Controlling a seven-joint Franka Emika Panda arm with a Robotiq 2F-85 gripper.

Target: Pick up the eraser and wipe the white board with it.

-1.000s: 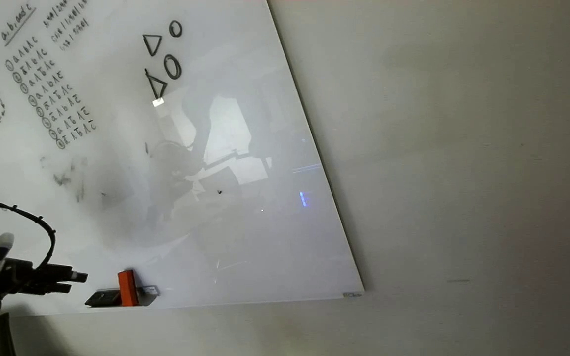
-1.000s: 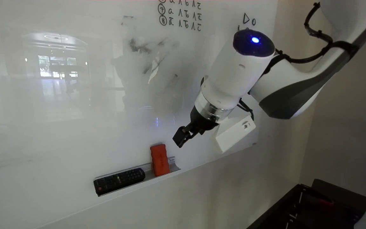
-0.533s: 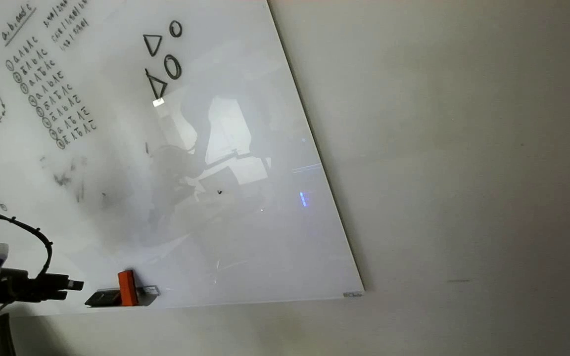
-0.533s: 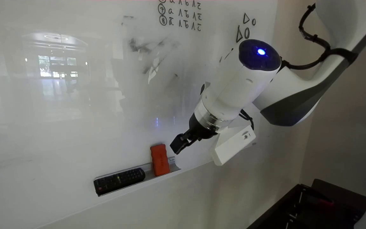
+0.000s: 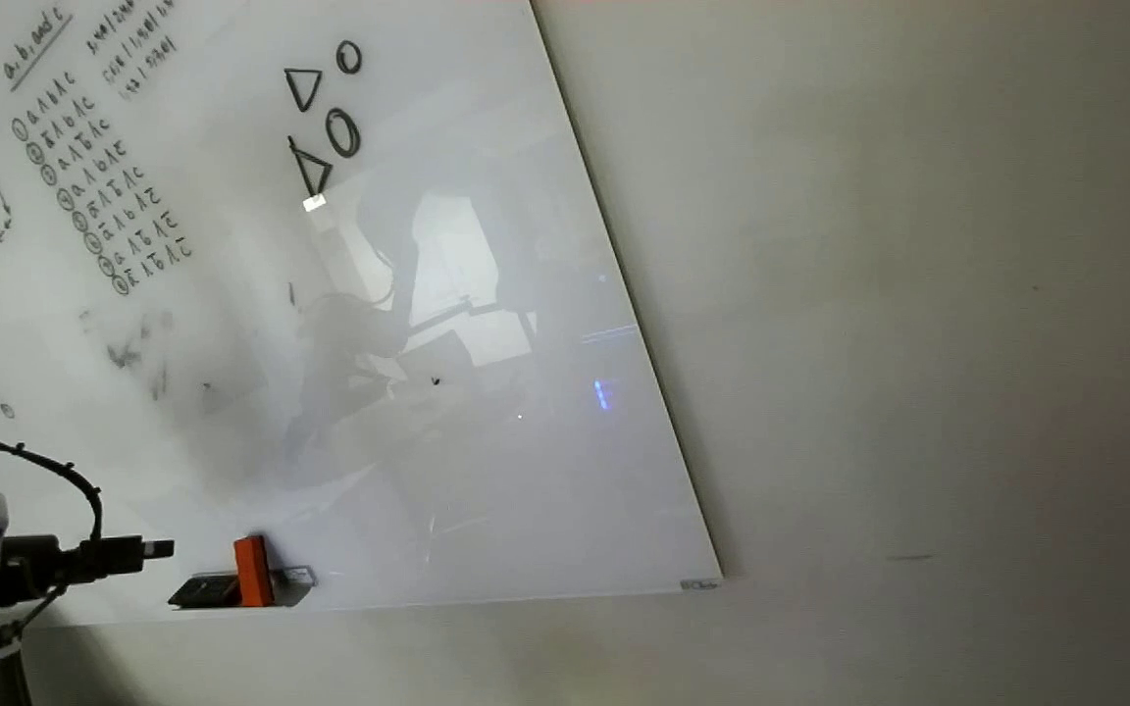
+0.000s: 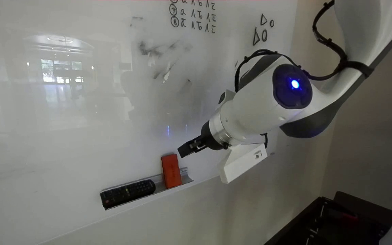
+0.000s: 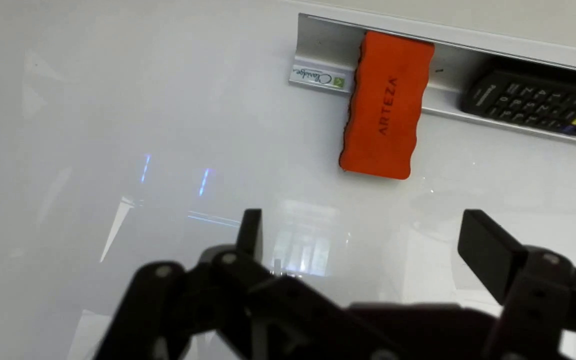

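The pincer (image 6: 183, 150) hangs near the red eraser (image 6: 171, 171).

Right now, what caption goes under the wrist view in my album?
Open black fingers near a wavy-edged red-orange eraser block standing in a silver tray beside a long black remote.

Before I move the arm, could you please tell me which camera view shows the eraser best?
The wrist view: the eraser appears largest there, unobstructed, with ARTEZA legible on its orange face. Both exterior views show it smaller, standing in the tray beside the remote, without readable lettering.
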